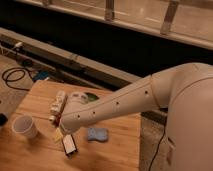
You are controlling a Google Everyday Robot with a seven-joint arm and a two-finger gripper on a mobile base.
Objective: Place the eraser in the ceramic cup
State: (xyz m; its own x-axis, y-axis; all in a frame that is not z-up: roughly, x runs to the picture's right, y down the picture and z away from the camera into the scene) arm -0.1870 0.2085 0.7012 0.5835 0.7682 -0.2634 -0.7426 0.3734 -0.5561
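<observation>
The eraser [69, 145], a flat dark-edged block with a pale face, lies on the wooden table [120, 150] near its front. The white ceramic cup [24, 126] stands upright to the eraser's left, a short way off. My gripper [60, 128] is at the end of the white arm [120, 102], which reaches in from the right. It hangs well above the eraser's far left end, between the cup and the blue sponge. The arm hides part of the gripper.
A wavy blue sponge [97, 134] lies right of the eraser. A white-and-red item [59, 102] lies behind the gripper. A green bowl [90, 97] is partly hidden behind the arm. Cables [17, 76] lie on the floor to the left, beyond the table's edge.
</observation>
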